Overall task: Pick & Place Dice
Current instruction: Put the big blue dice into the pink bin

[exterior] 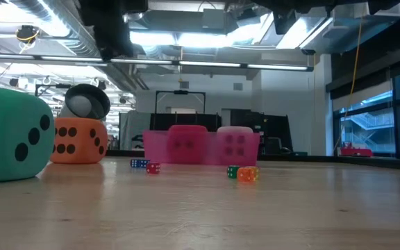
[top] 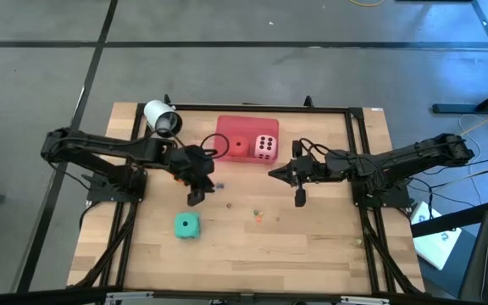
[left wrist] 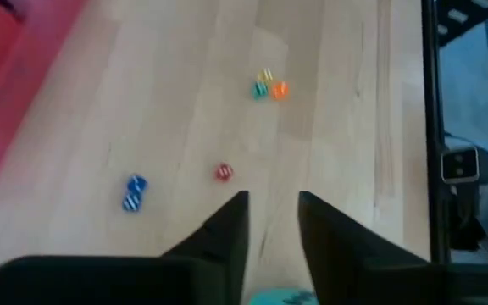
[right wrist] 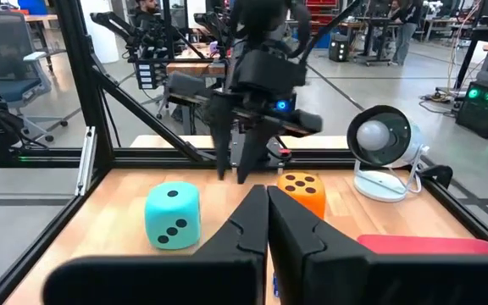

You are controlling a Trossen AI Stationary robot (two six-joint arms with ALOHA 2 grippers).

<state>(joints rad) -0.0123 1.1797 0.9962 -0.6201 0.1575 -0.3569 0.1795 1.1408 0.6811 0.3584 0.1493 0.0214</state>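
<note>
While the pale wooden tabletop (top: 312, 246) carries everything, the flat pink rectangular tray (top: 227, 135) already holds the red soft cube die (top: 238, 146) and pale pink one (top: 265, 146). Teal-green die (top: 186, 225) sits loose, near front; orange die (right wrist: 302, 192) sits under the left arm. Left end effector (left wrist: 271, 222) fingers slightly apart, empty, probably between picks. Right end effector (right wrist: 267, 222) closed, empty, waiting near the tray. Tiny coloured dice (left wrist: 269, 87) scattered between.

Orange die (top: 179, 175) largely hidden under the left arm — tiny dice's markings too small.
</note>
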